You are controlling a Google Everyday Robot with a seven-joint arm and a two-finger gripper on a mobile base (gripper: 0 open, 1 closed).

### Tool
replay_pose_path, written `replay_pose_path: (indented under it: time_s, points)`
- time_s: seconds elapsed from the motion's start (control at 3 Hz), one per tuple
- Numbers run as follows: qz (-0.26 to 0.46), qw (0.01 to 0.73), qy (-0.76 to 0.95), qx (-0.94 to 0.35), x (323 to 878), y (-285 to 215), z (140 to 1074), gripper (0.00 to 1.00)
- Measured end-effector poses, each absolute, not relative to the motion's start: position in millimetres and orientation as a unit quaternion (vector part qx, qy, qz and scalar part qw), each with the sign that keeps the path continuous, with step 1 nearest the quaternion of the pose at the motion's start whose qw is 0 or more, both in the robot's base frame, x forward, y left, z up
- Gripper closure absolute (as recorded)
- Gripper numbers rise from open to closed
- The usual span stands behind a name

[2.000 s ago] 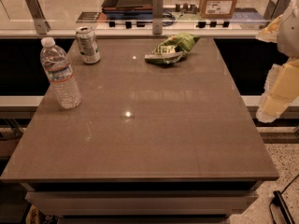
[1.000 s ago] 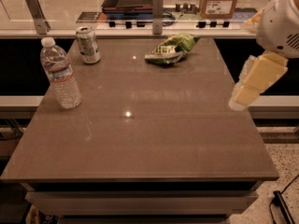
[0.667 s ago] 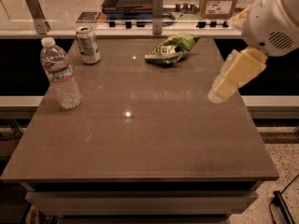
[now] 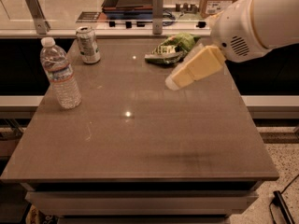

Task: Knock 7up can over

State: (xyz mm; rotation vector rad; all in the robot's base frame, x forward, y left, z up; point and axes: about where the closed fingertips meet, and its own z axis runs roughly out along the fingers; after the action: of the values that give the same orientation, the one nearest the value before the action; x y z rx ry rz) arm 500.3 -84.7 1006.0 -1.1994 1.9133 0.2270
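Observation:
The 7up can, silver and green with a silver top, stands upright at the far left of the brown table. My gripper, cream-coloured on a white arm, hangs above the table right of centre, pointing left and down. It is well to the right of the can and not touching it. It holds nothing that I can see.
A clear water bottle with a white cap stands upright near the left edge, in front of the can. A green snack bag lies at the far middle, just behind the gripper. A counter with metal posts runs behind the table.
My arm has swung in from the right edge of the view and moved left over the table, towards the snack bag. The can, bottle and bag have not moved.

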Motion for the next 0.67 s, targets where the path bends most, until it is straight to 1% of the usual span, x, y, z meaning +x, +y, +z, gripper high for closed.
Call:
replay_pose_path:
  time_s: [0.33, 0.67]
  points:
    - [0.078, 0.454, 0.756, -0.465, 513.4, -84.1, 1020.3, 0.0]
    - [0.078, 0.454, 0.756, -0.466, 513.0, -83.7, 1020.6, 0.0]
